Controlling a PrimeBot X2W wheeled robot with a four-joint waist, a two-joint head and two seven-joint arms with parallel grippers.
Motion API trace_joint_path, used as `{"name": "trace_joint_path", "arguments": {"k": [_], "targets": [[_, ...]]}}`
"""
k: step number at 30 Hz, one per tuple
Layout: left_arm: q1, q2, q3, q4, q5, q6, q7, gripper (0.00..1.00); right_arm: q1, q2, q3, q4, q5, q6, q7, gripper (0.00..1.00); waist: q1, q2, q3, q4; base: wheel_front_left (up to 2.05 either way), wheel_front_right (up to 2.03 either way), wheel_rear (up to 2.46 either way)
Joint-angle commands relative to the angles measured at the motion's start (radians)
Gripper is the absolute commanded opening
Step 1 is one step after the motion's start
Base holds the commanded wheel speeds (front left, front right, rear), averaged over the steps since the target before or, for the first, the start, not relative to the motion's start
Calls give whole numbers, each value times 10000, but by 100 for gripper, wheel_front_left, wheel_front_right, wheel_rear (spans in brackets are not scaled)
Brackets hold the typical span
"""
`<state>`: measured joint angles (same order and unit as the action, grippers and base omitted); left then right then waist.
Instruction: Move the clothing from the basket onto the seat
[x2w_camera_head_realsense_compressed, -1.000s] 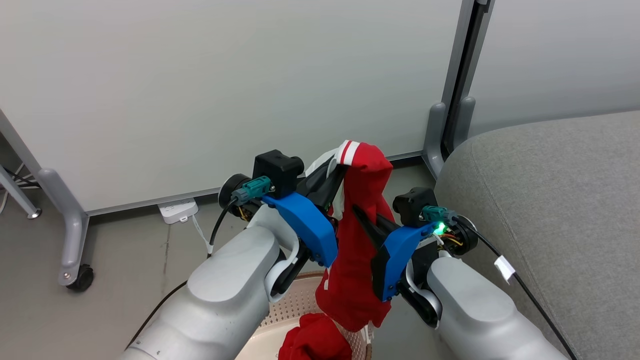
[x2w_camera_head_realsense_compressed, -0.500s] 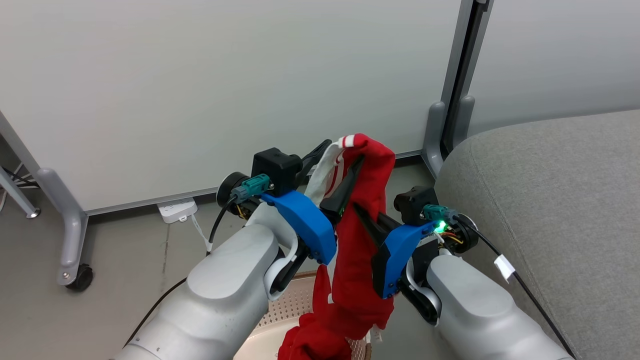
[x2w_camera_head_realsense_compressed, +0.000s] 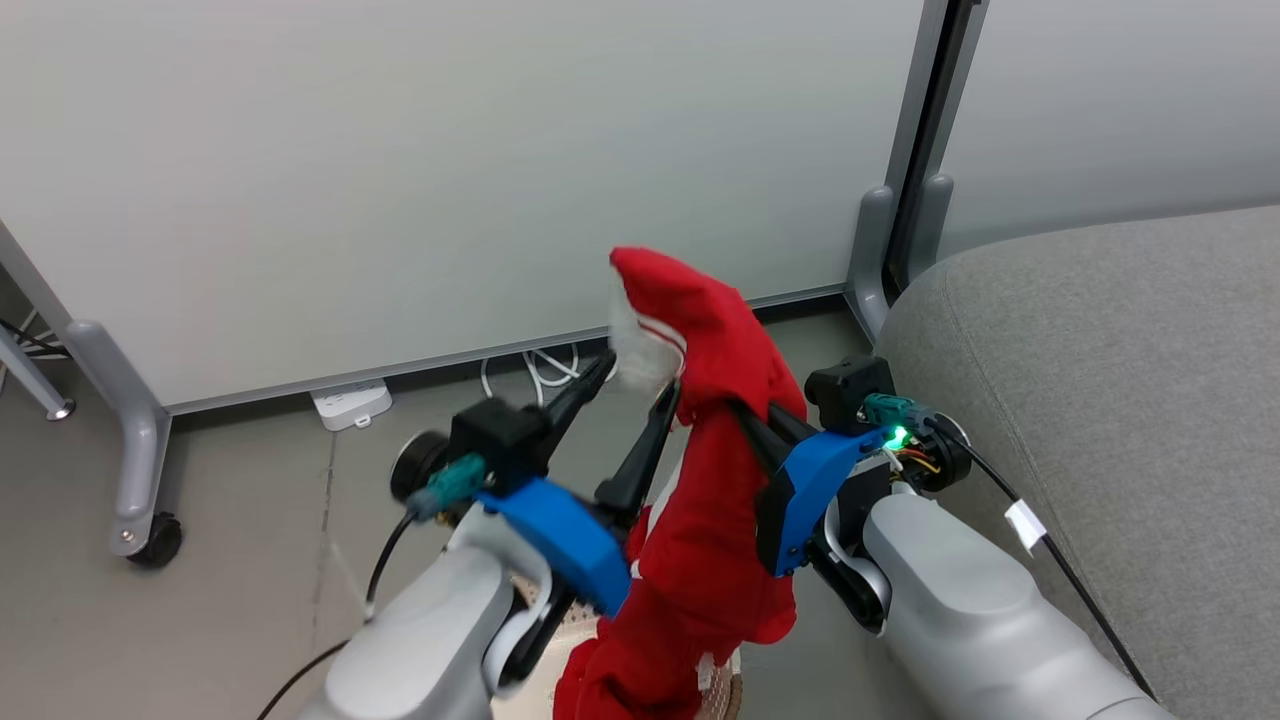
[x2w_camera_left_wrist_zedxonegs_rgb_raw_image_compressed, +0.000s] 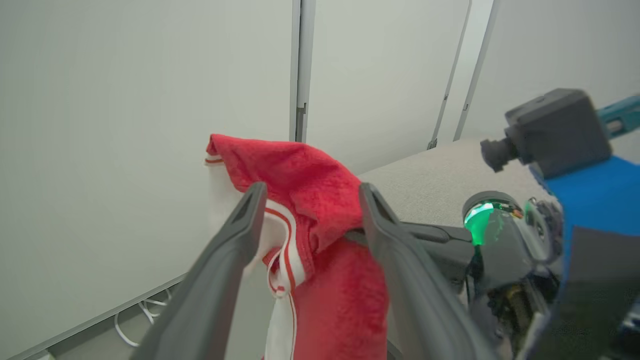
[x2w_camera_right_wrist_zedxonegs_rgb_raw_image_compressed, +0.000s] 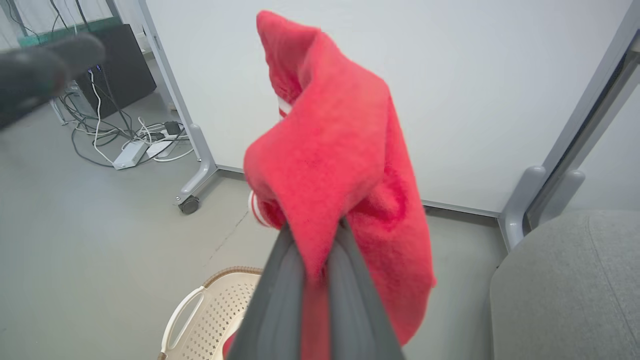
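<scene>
Currently the R gripper (x2w_camera_head_realsense_compressed: 745, 415) is clamped on the clothing (x2w_camera_head_realsense_compressed: 700, 330). Its jaws are pinched tight w/ red fabric bunched between them. The right wrist view shows it best: cloth folds over the fingertips and drapes down both sides. The L gripper (x2w_camera_head_realsense_compressed: 640, 385) has its jaws spread wide, just beside the clothing's upper edge w/ the white stripes. In the left wrist view the cloth sits in the gap between the two fingers, but I can't tell if either one touches it. Judged: L isn't gripping anything, R carries the load alone.

The clothing hangs in the air, top end raised high, over the basket (x2w_camera_right_wrist_zedxonegs_rgb_raw_image_compressed: 210, 305). Its lower end trails down to a red clump at the bottom of the head view, by the basket's brown rim. I can't tell if that clump is the same piece or a 2nd one, nor whether it lies inside the basket.

The seat (x2w_camera_head_realsense_compressed: 1100, 350) is at the robot's right, near the R gripper, and the clothing is not yet on it.

Progress, as a judgement:
- The lift-out is approx done, and the transfer hasn't started.
- Left to do: swing right over the seat, lower, let go.
- After that, check the basket for more red fabric.
</scene>
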<state>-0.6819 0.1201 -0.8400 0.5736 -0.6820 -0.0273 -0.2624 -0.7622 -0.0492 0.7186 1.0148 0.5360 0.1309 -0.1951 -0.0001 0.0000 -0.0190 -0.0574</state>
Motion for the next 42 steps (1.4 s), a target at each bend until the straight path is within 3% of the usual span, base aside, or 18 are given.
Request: {"name": "trace_joint_path", "arguments": {"k": [1, 10, 18, 34, 42], "targets": [[617, 214, 357, -455, 403, 31, -32, 100, -264, -20, -37, 60, 36, -3, -116, 0, 1, 0, 61, -7, 0, 0, 0], [3390, 614, 2364, -2344, 2130, -165, -34, 100, -349, -20, -158, 360, -51, -3, -326, 0, 1, 0, 194, -4, 0, 0, 0], [4725, 391, 3704, -2732, 2947, -376, -35, 100, -339, -79, -343, 638, -67, -3, -449, 0, 1, 0, 171, 143, 0, 0, 0], [4946, -203, 4624, -2614, 3867, -885, -35, 100, -271, -48, -283, 724, -10, -3, -521, 0, 1, 0, 206, -112, 0, 0, 0], [4868, -289, 4731, -2651, 4092, -979, -36, 100, -428, -28, -208, 757, 11, -3, -510, 0, 1, 0, 294, -1299, 0, 0, 0]]}}
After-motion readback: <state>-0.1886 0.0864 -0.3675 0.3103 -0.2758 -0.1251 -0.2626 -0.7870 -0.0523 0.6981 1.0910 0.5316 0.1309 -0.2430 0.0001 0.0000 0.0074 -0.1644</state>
